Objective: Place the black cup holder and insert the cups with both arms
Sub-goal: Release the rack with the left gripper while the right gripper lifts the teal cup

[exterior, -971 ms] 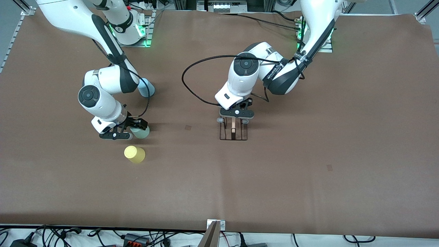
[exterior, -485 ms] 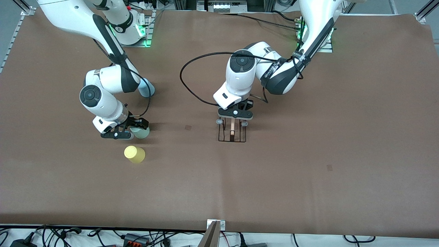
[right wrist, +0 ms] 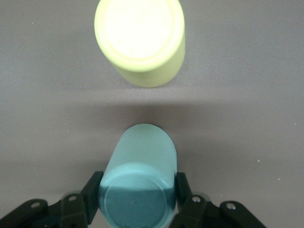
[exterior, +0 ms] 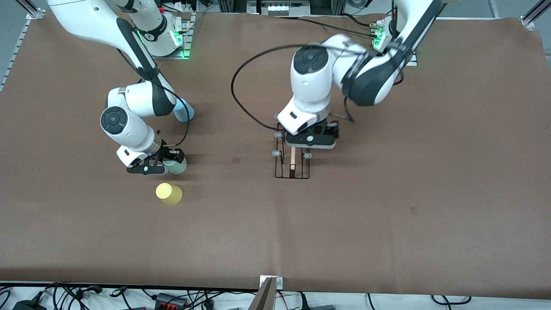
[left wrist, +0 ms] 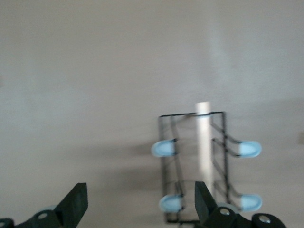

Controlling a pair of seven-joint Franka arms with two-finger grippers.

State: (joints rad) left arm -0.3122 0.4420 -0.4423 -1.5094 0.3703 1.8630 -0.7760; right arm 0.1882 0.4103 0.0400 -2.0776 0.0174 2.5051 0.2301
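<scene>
Step in hand: black cup holder (exterior: 292,162) is set down on the table (exterior: 387,193); cup insertion starting.

Left hand (exterior: 311,140): fingers spread, released, holding nothing, hanging above the holder's end toward the robot bases.

Right hand (exterior: 160,165): clenched on the pale grey-green cup (exterior: 177,165), which sits on the table. Yellow cup (exterior: 168,193) lies just beside this hand; light blue cup (exterior: 184,109) is by its forearm.

Next, likely: lift the cup, carry it to a prong, seat it squarely.

Versus one second ago: left hand let go and rose; right hand closed.
</scene>
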